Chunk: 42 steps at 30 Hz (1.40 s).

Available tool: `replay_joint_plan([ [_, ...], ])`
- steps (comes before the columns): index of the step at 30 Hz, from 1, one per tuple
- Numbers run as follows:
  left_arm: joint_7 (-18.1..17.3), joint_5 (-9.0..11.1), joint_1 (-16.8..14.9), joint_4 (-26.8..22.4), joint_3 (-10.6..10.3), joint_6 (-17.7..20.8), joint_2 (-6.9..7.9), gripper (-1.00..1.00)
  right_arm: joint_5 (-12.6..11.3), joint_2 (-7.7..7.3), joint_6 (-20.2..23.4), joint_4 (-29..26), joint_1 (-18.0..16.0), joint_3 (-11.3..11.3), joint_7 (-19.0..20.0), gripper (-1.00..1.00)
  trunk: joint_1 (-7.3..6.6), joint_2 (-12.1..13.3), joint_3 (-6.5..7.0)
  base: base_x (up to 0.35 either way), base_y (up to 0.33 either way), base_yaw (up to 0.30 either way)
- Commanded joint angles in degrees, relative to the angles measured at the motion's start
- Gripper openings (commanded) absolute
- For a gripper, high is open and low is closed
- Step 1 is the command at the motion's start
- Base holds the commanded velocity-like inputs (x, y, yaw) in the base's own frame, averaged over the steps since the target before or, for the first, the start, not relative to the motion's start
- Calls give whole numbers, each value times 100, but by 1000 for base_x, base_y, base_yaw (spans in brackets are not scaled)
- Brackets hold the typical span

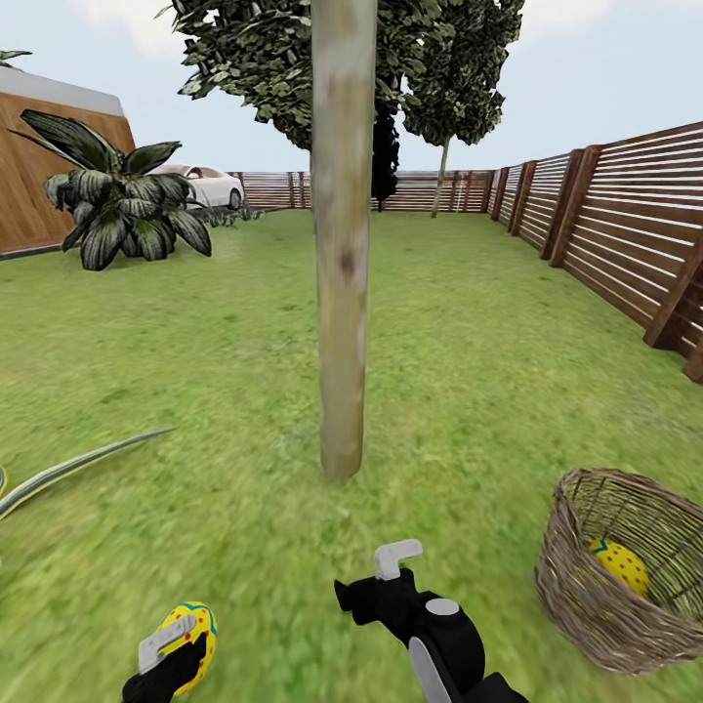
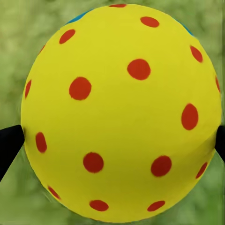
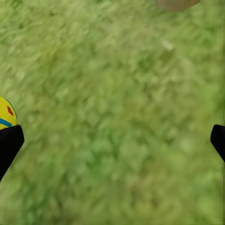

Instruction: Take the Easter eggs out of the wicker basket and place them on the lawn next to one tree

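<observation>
1 egg [image 1: 190,630] in left tool [image 1: 174,652], 1 egg [image 1: 618,564] in basket [image 1: 596,605].

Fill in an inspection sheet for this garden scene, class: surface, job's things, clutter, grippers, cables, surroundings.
Surface: lawn, short mottled grass.
Job's things: one egg held in the left gripper; one egg in the basket; basket tilted on the grass, right of the tree trunk.
Clutter: long striped leaf at the left edge.
Grippers: left shut on the egg; right gripper open, fingers apart over grass.
Cables: nothing seen.
Surroundings: slat fence, leafy plant, white car.
</observation>
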Motion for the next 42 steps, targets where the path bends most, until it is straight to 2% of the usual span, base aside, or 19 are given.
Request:
replay_joint_plan([
  [1, -44, -60, -5, -11, 42, 25, -10, -100, -61, -1, 20, -6, -4, 7, -60, 100, 2, -2, -6, 328, -43, -1],
  [10, -51, -60, -5, -8, 42, 26, -17, -100, -67, -1, 20, -6, -4, 15, -60, 100, 2, -2, -5, 297, -84, 0],
  [17, -75, -60, -5, -16, 42, 25, -18, -100, -67, -1, 20, -6, -4, 16, -60, 100, 2, -2, -5, 39, -10, 0],
  [32, -45, -77, -293, -101, 34, 19, -4, -100, -59, -1, 20, 3, -4, 12, -60, 100, 41, -22, -338, 0, 0, 0],
  [37, -36, -84, -295, -50, -204, -32, -2, -100, -56, -9, 20, 0, -4, 7, -60, 100, 54, -29, -449, 0, 0, 0],
  [39, -36, -85, -295, 88, -239, -266, -1, -100, -57, -9, 20, 2, -4, 7, -60, 100, 59, -32, -493, 0, 0, 0],
  [42, -36, -86, -295, 164, -252, -395, -1, -100, -58, -10, 20, 1, -4, 7, -60, 100, 67, -36, -559, 0, 0, 0],
])
